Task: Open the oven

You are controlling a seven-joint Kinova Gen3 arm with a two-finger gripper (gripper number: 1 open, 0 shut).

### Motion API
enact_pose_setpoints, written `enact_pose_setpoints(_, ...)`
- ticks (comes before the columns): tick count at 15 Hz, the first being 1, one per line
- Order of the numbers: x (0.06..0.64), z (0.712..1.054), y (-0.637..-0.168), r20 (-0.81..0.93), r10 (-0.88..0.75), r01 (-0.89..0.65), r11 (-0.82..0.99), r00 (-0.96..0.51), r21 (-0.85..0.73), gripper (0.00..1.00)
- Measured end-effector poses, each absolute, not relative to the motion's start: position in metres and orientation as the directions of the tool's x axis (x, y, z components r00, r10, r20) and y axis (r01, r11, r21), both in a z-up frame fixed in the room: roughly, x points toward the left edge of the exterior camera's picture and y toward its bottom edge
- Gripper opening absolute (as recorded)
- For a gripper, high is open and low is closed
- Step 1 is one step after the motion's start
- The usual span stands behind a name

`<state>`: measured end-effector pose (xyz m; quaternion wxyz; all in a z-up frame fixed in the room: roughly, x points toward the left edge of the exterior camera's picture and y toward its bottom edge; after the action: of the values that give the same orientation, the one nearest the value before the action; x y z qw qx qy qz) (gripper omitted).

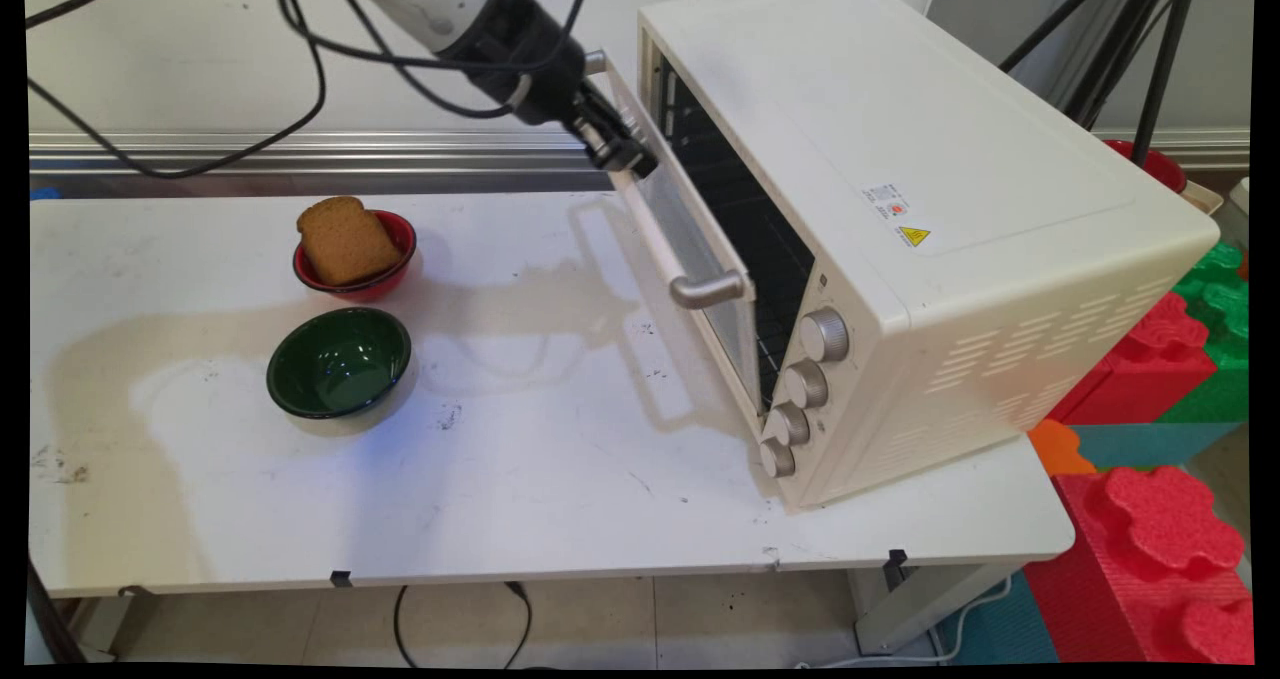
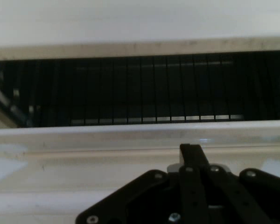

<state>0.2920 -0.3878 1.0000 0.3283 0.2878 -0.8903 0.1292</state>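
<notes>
With its fingers drawn together, holding nothing, the gripper (image 1: 622, 149) presses against the oven door (image 1: 690, 249) near the table's (image 1: 500, 479) far edge; it may slip off.

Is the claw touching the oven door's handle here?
Touching. In the main view the claw sits on the upper end of the door handle, no gap visible.

On the tabletop (image 1: 520, 479), the oven (image 1: 900, 249) is set at 3 o'clock of two bowls (image 1: 339, 361); bread (image 1: 345, 241) is held in the farther bowl (image 1: 390, 277).
</notes>
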Motion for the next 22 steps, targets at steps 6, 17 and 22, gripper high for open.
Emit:
enact_pose_setpoints(6,0.319,0.984,-0.365,0.619,-0.454,-0.601,0.798,-0.640,-0.036,0.00)
enact_pose_setpoints(17,0.345,0.944,-0.347,0.553,-0.517,-0.628,0.778,-0.654,-0.015,0.00)
enact_pose_setpoints(22,0.354,0.920,-0.342,0.514,-0.544,-0.637,0.771,-0.663,-0.006,0.00)
